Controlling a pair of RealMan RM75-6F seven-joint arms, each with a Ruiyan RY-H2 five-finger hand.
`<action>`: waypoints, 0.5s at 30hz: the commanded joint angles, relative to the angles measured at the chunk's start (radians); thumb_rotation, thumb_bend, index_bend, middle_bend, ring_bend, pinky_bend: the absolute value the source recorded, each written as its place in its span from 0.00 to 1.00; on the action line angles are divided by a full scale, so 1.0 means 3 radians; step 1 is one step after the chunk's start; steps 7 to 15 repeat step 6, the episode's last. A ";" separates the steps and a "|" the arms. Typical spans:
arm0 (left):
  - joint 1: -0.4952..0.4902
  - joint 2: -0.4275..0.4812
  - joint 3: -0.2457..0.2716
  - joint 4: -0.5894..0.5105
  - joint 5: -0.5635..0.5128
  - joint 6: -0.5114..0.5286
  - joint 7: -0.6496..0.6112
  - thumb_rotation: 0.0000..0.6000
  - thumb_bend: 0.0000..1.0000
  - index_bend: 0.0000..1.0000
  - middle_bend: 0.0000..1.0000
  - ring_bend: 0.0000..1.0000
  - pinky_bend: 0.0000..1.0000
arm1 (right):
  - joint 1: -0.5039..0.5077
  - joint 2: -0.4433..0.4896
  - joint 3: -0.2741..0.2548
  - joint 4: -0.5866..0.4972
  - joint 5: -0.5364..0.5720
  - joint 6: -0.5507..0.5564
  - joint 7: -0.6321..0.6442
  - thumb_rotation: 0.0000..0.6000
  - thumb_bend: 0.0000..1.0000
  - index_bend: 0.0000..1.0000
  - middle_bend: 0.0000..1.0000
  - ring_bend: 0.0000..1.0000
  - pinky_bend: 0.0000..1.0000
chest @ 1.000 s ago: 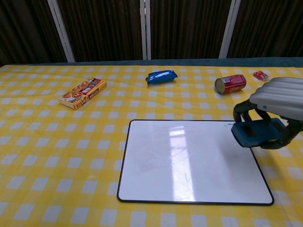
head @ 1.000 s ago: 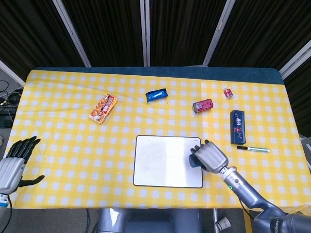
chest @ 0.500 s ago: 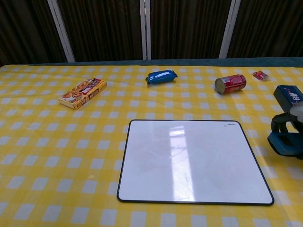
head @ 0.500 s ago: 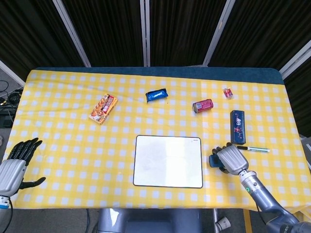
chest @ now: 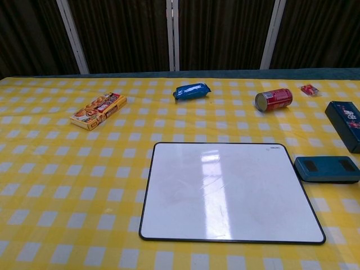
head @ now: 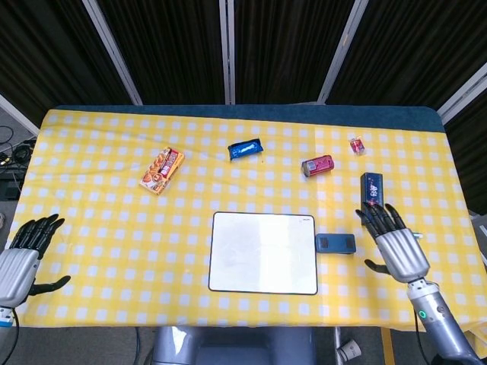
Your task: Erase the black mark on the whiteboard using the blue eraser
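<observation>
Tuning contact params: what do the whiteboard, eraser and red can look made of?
Whiteboard: glossy white panel, probably melamine or coated steel, since it mirrors a light streak; thin dark frame.
Blue eraser: matte blue body, likely plastic, with darker recessed patches on top.
Red can: likely thin metal, with a printed red wall and pale end.

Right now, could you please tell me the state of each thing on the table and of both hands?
whiteboard: flat, wiped, no black mark visible
blue eraser: released, lying beside the whiteboard's right edge
right hand: empty, fingers spread
left hand: empty, fingers apart
red can: on its side
dark blue box: lying flat
snack box: lying flat
blue packet: lying flat
</observation>
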 commanded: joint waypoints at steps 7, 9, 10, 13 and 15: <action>0.0047 -0.0061 -0.0013 0.0056 0.0044 0.0113 0.0087 1.00 0.00 0.00 0.00 0.00 0.00 | -0.0483 0.0222 -0.0016 -0.0025 -0.0197 0.0621 0.0384 1.00 0.00 0.02 0.00 0.00 0.00; 0.0047 -0.0061 -0.0013 0.0056 0.0044 0.0113 0.0087 1.00 0.00 0.00 0.00 0.00 0.00 | -0.0483 0.0222 -0.0016 -0.0025 -0.0197 0.0621 0.0384 1.00 0.00 0.02 0.00 0.00 0.00; 0.0047 -0.0061 -0.0013 0.0056 0.0044 0.0113 0.0087 1.00 0.00 0.00 0.00 0.00 0.00 | -0.0483 0.0222 -0.0016 -0.0025 -0.0197 0.0621 0.0384 1.00 0.00 0.02 0.00 0.00 0.00; 0.0047 -0.0061 -0.0013 0.0056 0.0044 0.0113 0.0087 1.00 0.00 0.00 0.00 0.00 0.00 | -0.0483 0.0222 -0.0016 -0.0025 -0.0197 0.0621 0.0384 1.00 0.00 0.02 0.00 0.00 0.00; 0.0047 -0.0061 -0.0013 0.0056 0.0044 0.0113 0.0087 1.00 0.00 0.00 0.00 0.00 0.00 | -0.0483 0.0222 -0.0016 -0.0025 -0.0197 0.0621 0.0384 1.00 0.00 0.02 0.00 0.00 0.00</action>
